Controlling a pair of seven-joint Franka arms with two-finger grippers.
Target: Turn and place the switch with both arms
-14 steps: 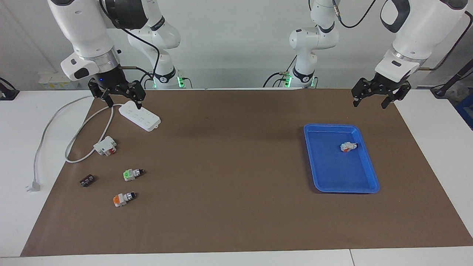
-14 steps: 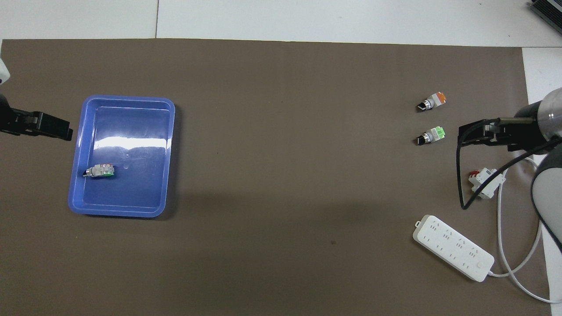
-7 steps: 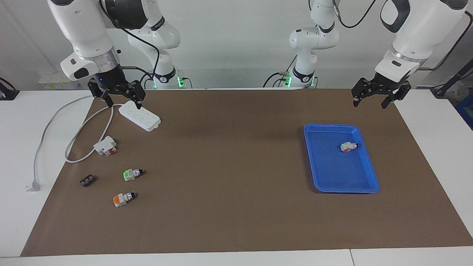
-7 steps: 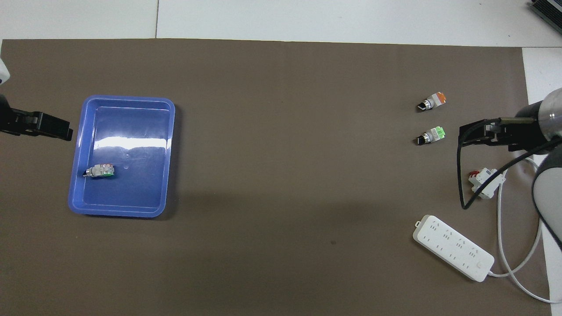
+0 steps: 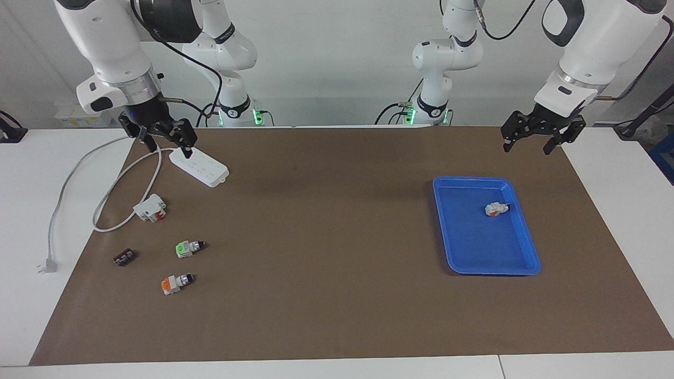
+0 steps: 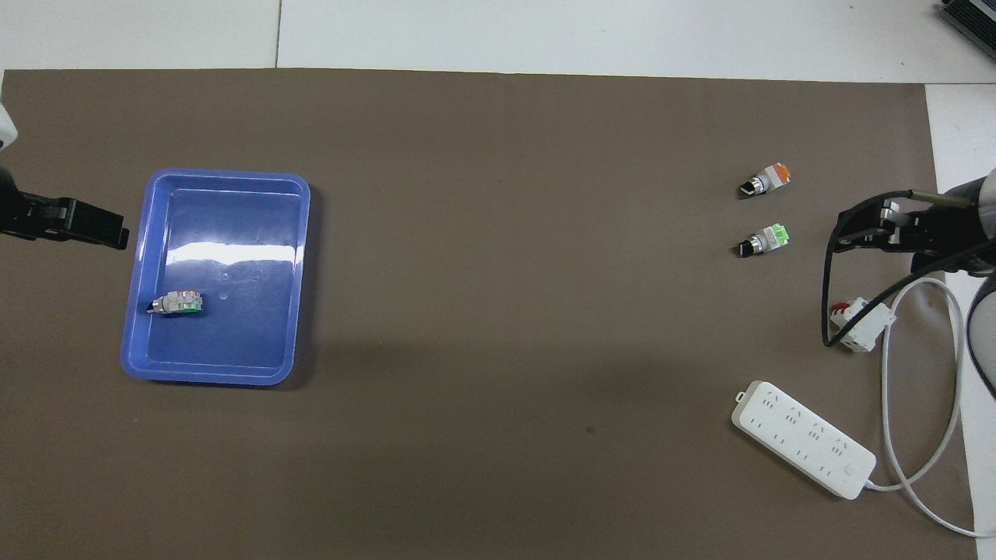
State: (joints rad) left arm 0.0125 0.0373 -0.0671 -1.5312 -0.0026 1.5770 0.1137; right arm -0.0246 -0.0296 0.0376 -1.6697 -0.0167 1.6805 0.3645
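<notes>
The right gripper (image 5: 162, 142) has shifted toward the bench's edge at its own end, and hangs near the red-and-white piece by the cable, jaws spread and holding nothing. The left gripper (image 5: 532, 142) waits near the middle of the bench's left end, jaws released, above the mat by the blue tray (image 5: 526, 258). The switch (image 5: 188, 247) lies on the mat near the right arm's end, beside the orange switch (image 5: 176, 283).
</notes>
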